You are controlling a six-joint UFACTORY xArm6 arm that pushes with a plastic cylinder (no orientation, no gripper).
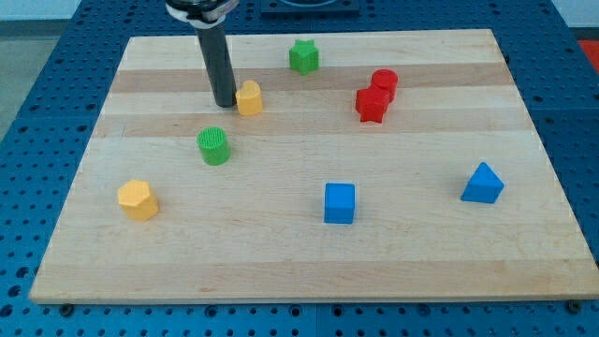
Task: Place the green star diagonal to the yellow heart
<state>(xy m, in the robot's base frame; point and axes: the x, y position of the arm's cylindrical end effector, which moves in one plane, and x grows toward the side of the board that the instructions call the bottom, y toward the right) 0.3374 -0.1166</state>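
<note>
Altogether eight blocks sit on the wooden board (pixel 309 271): two green, two yellow, two red and two blue. The greens are the green star (pixel 303 57) near the view's top and a ribbed green cylinder (pixel 214 146) left of centre. The yellows are the yellow heart (pixel 249 97) and a yellow hexagonal block (pixel 138 199) toward the view's lower left. A red cylinder (pixel 384 81) touches a red star (pixel 371 105) just below it, and a blue cube (pixel 340 203) and a blue triangular block (pixel 482 183) lie along the view's bottom half, well apart. The green star is a small, notched piece with a darker top face, standing alone above and to the right of the yellow heart — apart from it, not touching. My tip (pixel 225 103) rests on the board just beside the heart's left side — whether it touches cannot be made out; the bare rod holds nothing.
</note>
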